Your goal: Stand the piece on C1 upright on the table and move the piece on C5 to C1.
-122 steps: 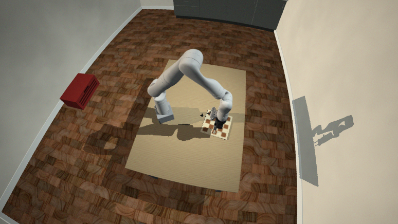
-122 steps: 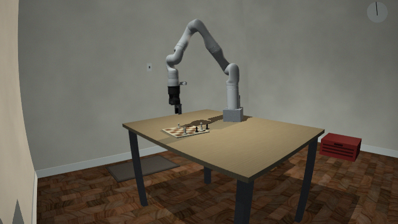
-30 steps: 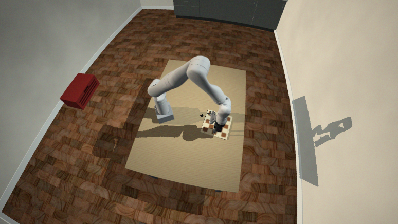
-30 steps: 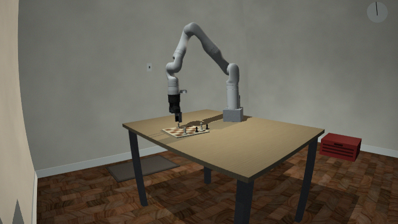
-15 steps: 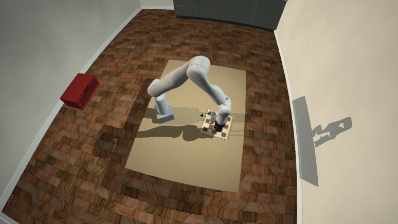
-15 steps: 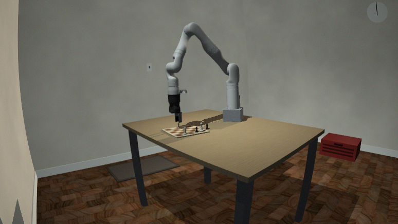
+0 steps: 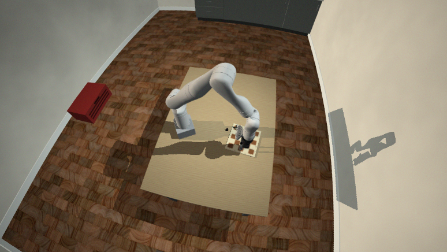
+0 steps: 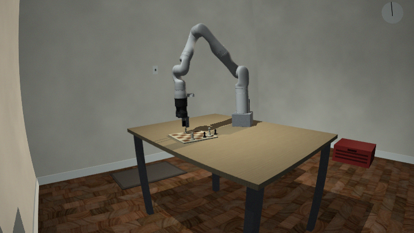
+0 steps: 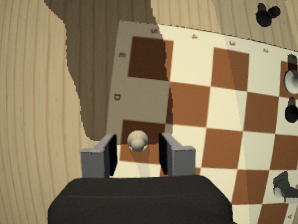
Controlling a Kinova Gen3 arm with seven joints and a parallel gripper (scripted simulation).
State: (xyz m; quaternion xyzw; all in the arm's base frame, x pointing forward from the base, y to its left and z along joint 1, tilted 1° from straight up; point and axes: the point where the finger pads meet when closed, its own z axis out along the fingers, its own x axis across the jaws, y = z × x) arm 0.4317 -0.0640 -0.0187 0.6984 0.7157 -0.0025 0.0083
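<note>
Wrist: gripper [image 7: 241,146] [image 8: 185,124] [image 9: 137,148] fingers parted either side of pale piece [image 8: 185,130] [image 9: 137,141] on C5, upright, gaps both sides, not grasped. Top: board [image 7: 250,151] [image 8: 184,141] [image 9: 190,102] near bench's [image 7: 203,178] [image 8: 260,158] [image 9: 40,100] right edge. Black piece [image 7: 226,129] [image 8: 215,132] [image 9: 264,16] upright off board, between board and bench's left edge. C1 unoccupied.

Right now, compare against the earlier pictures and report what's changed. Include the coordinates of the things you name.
The gripper [image 7: 241,147] [image 8: 185,126] [image 9: 137,148] has come down toward the board [image 7: 250,151] [image 8: 185,141] [image 9: 190,102]; its fingers now stand apart either side of the pale piece [image 8: 185,130] [image 9: 137,141] on C5. Nothing has been gripped. The board and the black piece [image 7: 226,129] [image 8: 215,131] [image 9: 264,16] beside it stayed put.
</note>
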